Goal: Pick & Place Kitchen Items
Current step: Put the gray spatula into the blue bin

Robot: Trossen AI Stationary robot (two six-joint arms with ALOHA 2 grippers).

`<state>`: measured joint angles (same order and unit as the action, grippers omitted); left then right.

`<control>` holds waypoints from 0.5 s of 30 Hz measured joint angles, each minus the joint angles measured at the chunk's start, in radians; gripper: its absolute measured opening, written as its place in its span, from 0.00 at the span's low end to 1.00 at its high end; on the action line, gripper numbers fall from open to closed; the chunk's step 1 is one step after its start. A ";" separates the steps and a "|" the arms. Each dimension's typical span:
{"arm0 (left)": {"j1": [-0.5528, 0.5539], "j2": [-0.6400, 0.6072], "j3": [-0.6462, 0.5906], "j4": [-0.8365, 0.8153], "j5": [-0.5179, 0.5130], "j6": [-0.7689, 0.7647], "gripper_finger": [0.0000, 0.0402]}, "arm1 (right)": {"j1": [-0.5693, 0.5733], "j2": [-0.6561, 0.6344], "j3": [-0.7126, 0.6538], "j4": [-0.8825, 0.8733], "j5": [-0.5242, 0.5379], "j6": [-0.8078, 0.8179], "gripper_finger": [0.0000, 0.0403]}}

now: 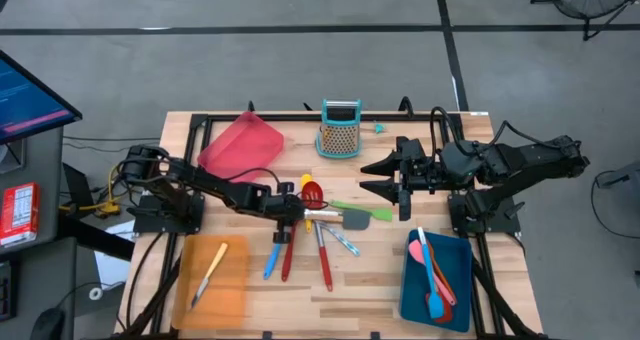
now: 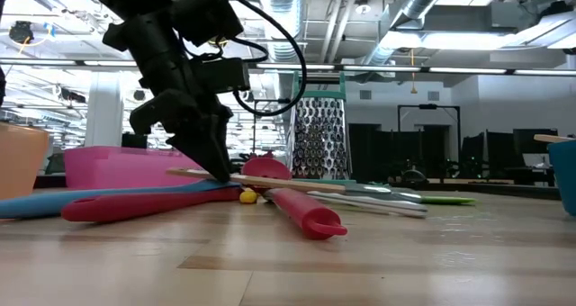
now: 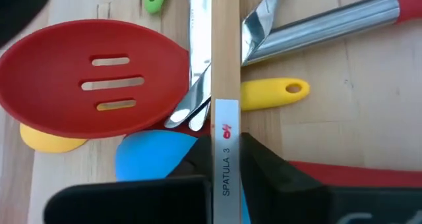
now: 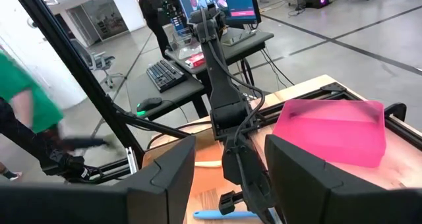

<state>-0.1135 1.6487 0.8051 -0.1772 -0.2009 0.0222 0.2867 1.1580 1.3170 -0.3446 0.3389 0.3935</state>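
Looking down, we see the left end effector (image 1: 296, 212) pinching the wooden handle of a spatula (image 3: 225, 85) amid the utensils at mid-table (image 1: 300, 285), above a red slotted spoon (image 3: 92, 79) and a yellow spoon (image 3: 273, 94). Our right end effector (image 1: 385, 177) hangs spread above the table, near the box grater (image 1: 340, 130).
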 joint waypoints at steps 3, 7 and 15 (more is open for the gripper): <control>0.000 -0.026 -0.001 -0.013 0.019 -0.010 0.05 | 0.000 0.000 0.000 0.000 0.000 0.000 0.45; 0.001 -0.103 -0.001 -0.018 0.021 -0.037 0.05 | 0.000 0.000 0.000 0.001 -0.001 0.000 0.45; 0.004 -0.328 -0.001 -0.025 0.019 -0.134 0.05 | 0.000 -0.041 0.001 0.033 -0.002 -0.008 0.45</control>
<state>-0.1094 1.3207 0.8040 -0.2026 -0.1816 -0.1115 0.2867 1.1174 1.3178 -0.3112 0.3374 0.3852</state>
